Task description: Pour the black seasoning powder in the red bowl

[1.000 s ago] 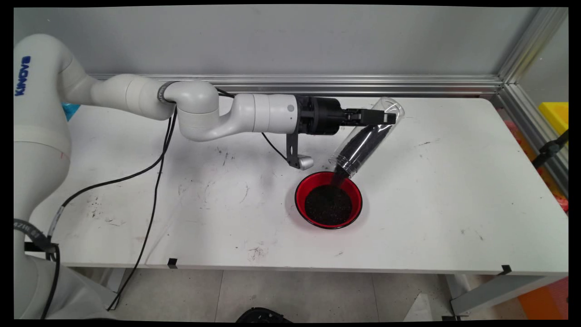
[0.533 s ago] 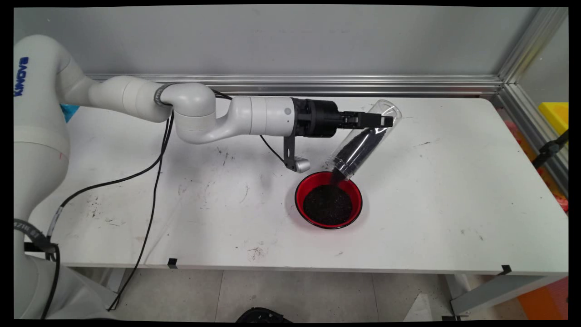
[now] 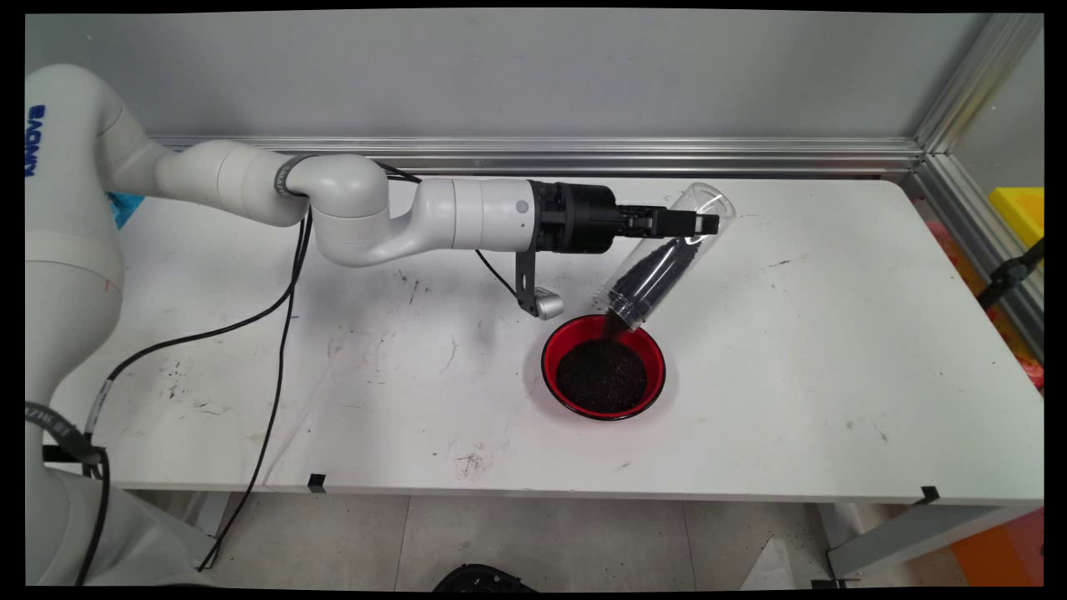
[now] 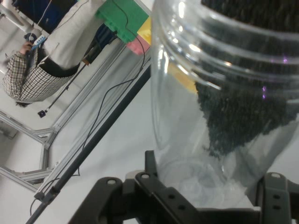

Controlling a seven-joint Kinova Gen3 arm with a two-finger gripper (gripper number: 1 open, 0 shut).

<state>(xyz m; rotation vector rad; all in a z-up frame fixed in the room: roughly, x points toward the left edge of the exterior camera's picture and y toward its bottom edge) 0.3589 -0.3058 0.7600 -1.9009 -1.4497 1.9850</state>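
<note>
My gripper (image 3: 696, 223) is shut on a clear plastic jar (image 3: 667, 254) near its base, holding it tilted mouth-down to the lower left. Black grains (image 3: 653, 275) fill the jar's lower part and run out of its mouth into a red bowl (image 3: 603, 367) on the white table (image 3: 834, 350). The bowl holds a heap of the same black grains (image 3: 602, 377). In the hand view the jar (image 4: 224, 107) fills the right side, with the dark grains (image 4: 247, 112) against its wall and the black fingers (image 4: 159, 186) clamped at its bottom end.
Black cables (image 3: 283, 333) hang from the arm over the table's left half. An aluminium rail (image 3: 583, 154) runs along the back edge and down the right side. A yellow box (image 3: 1021, 208) sits beyond the right rail. A person (image 4: 42, 56) stands in the hand view.
The arm has drawn slightly to the left and kept the jar at about the same height. The jar holds fewer grains and the heap in the bowl has grown.
</note>
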